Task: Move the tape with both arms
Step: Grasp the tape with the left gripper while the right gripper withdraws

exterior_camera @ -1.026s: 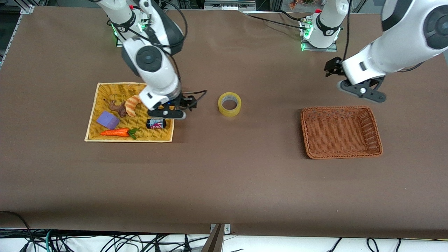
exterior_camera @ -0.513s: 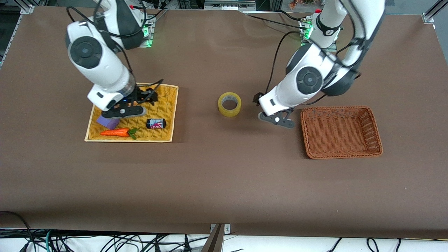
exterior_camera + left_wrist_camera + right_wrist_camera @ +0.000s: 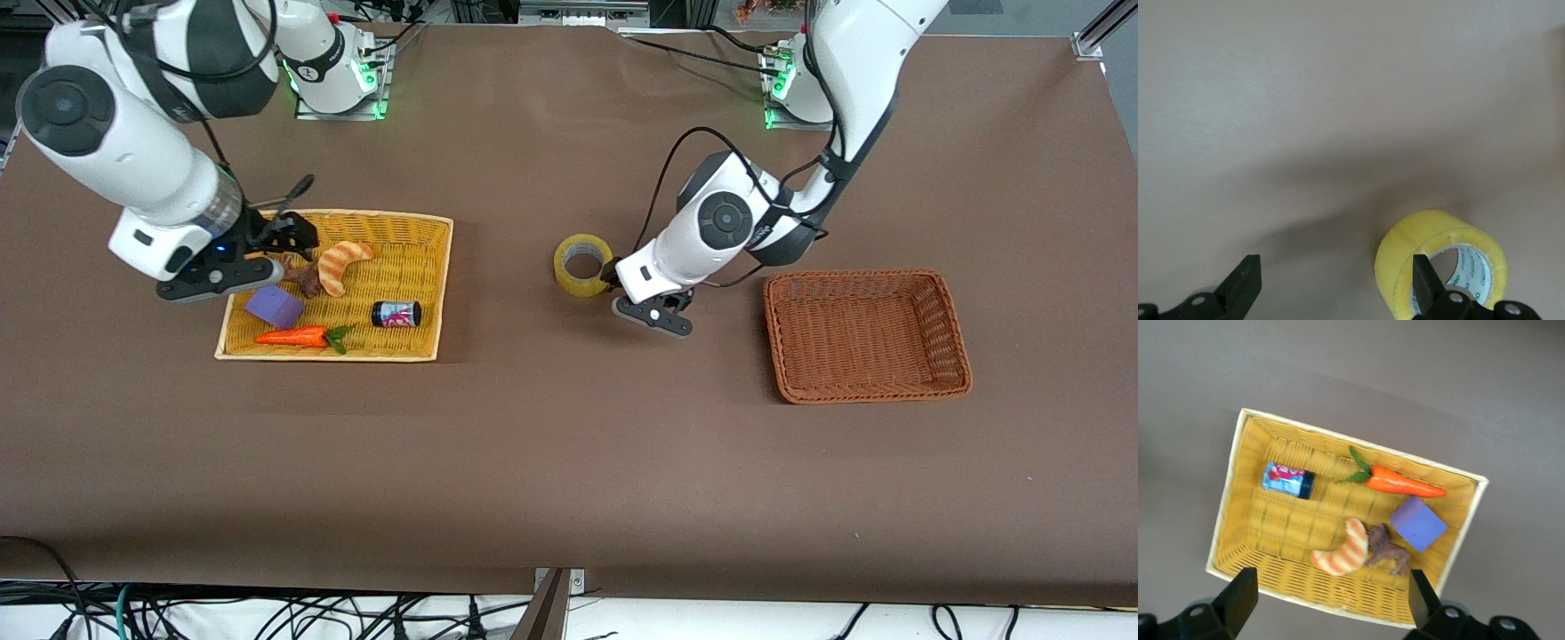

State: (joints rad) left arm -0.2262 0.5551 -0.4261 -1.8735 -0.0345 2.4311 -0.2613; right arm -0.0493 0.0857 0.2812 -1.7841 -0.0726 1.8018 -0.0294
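Observation:
The tape [image 3: 583, 264], a yellowish ring, lies flat in the middle of the table. My left gripper [image 3: 613, 277] is low beside it, on the side toward the brown basket. In the left wrist view the gripper [image 3: 1335, 290] is open, one finger [image 3: 1426, 288] stands in front of the roll's rim, and the tape [image 3: 1451, 243] lies mostly outside the gap. My right gripper [image 3: 276, 238] is open and empty over the edge of the yellow basket [image 3: 427, 348]; the right wrist view shows the gripper [image 3: 1328, 600] above that basket's rim [image 3: 1225, 513].
The yellow basket holds a croissant [image 3: 342, 264], a purple block [image 3: 274, 305], a carrot [image 3: 293, 337], a small black jar [image 3: 396, 313] and a brown figure [image 3: 307, 278]. An empty brown wicker basket [image 3: 951, 333] stands toward the left arm's end.
My left arm swung in from its end of the table and came down beside the tape. My right arm moved away from the tape, across the yellow basket to its outer edge.

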